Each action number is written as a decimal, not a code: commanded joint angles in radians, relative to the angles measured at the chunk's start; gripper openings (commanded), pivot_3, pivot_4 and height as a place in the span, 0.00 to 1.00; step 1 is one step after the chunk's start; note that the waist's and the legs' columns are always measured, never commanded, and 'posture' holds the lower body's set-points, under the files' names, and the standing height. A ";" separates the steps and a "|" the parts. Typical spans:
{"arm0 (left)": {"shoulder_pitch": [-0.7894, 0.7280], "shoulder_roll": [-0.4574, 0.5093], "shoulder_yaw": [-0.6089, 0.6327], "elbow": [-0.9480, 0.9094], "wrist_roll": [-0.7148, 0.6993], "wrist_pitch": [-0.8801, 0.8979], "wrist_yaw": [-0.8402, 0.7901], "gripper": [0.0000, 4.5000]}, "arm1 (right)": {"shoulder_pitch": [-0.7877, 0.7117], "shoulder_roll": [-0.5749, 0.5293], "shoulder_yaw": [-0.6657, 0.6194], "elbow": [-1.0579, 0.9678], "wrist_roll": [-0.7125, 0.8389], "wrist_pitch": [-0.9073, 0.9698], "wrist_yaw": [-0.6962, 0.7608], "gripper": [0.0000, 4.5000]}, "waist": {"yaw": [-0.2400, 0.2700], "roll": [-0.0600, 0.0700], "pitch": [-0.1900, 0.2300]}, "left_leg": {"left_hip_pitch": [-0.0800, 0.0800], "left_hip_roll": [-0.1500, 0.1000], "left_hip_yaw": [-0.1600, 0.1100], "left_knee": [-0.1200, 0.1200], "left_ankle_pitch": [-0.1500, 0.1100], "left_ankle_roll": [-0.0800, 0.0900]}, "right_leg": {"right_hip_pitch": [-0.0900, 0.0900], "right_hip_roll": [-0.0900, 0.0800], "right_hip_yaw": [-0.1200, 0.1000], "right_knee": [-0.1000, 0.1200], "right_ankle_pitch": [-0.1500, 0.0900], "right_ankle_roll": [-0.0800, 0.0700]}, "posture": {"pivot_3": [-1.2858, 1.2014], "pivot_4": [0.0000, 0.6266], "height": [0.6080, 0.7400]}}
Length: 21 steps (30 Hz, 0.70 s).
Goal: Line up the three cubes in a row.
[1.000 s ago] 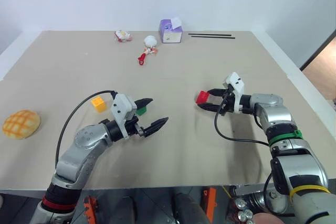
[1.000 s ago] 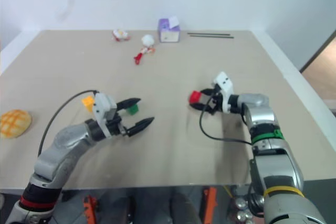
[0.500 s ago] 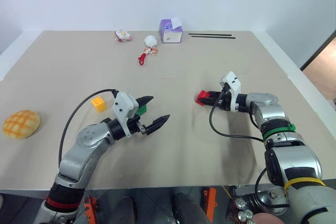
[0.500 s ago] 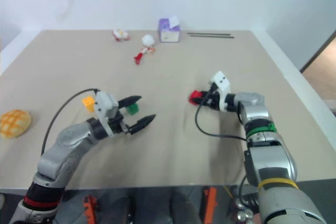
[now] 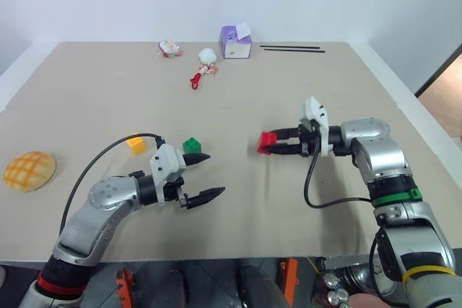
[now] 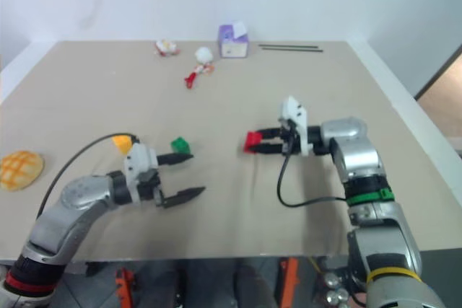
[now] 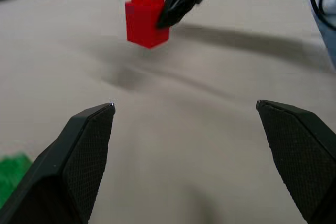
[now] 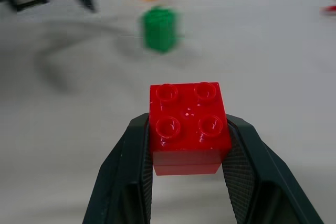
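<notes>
- Jaws: left gripper wide open and empty, unchanged from a second ago; right gripper was open around the red cube a second ago, now clamped on its two sides
- Left to right on the table: bun at the left edge; yellow cube and green cube near each other, both sitting loose, neither moved
- Left gripper has pulled back toward the near edge, so the green cube it was screening now shows clear beyond its upper finger
- Red cube has come off the table; left wrist view shows it hanging above its own shadow; it has also travelled left, toward the green cube, though a clear gap remains
- Read: pick done, carry underway; yellow and green already make a rough pair, so red likely goes down just right of green to finish the row
- Risk: shallow pinch on the lower half of the cube; could twist on release
</notes>
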 commanded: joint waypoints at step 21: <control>-0.032 0.047 0.030 0.029 0.001 -0.065 -0.137 1.00 | 0.185 -0.076 0.137 -0.338 -0.008 0.047 0.028 0.75 | 0.000 0.000 0.000 | 0.001 0.000 0.000 0.005 0.000 0.000 | 0.000 0.000 0.000 0.005 -0.002 -0.005 | 0.52 0.24 1.00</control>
